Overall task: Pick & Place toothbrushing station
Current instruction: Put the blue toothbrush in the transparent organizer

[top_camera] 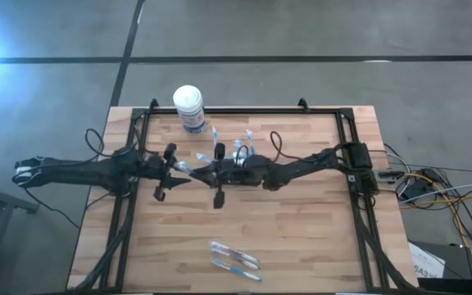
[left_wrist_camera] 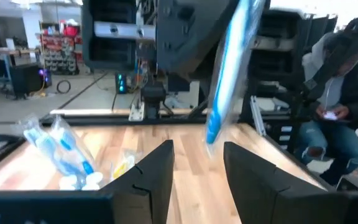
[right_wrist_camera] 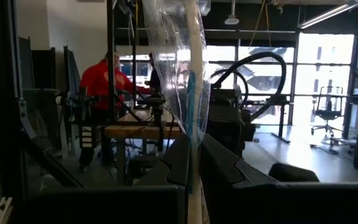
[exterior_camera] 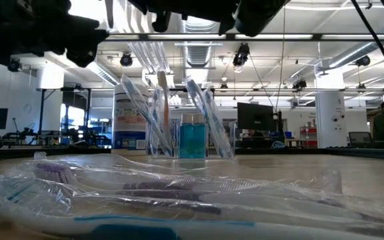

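Clamping a wrapped toothbrush (right_wrist_camera: 188,93) upright, the right gripper (top_camera: 197,172) meets the part-open, empty left gripper (top_camera: 176,166) at mid-table beside the clear cup (exterior_camera: 192,137) of brushes, while spare toothbrushes (top_camera: 234,260) lie alone on bare wood near the front edge.

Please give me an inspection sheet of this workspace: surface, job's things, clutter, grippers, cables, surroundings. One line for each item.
Surface: wooden table, black frame around it.
Job's things: clear cup with upright toothbrushes; wrapped toothbrushes lying at the near edge.
Clutter: white-lidded tub at the far edge.
Grippers: right gripper shut on a wrapped toothbrush; left gripper open, facing it.
Cables: loose bundle on the floor, right side.
Surroundings: seated person, another person in red.
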Motion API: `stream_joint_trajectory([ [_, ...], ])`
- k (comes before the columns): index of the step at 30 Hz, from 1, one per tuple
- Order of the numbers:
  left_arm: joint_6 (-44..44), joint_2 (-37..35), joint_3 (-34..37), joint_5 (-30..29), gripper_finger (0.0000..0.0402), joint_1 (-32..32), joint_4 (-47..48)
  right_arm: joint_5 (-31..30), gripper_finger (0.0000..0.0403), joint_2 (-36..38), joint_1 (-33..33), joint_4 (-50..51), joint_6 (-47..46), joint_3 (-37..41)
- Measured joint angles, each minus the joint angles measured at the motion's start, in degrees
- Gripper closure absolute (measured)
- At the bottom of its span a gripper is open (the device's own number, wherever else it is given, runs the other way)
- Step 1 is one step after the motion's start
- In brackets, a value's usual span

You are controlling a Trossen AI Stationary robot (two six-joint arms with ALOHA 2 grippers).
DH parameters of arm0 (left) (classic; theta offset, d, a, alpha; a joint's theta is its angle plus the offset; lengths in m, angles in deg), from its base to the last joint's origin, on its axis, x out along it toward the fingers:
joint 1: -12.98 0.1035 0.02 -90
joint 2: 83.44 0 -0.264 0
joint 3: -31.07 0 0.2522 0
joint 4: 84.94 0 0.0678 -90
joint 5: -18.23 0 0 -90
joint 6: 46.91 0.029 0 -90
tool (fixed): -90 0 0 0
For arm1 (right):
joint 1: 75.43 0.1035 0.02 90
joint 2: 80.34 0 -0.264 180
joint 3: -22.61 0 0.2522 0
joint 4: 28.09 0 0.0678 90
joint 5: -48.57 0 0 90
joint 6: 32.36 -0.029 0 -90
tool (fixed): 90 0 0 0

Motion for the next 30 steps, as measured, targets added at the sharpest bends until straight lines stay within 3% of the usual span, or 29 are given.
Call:
stream_joint_trajectory([
  [30, 1.1, 6.2, 0.0, -1.2, 0.0254, 0.0, -12.6, -1.7, 0.039, -1.3, -1.0, 0.5, 0.9, -2.9],
])
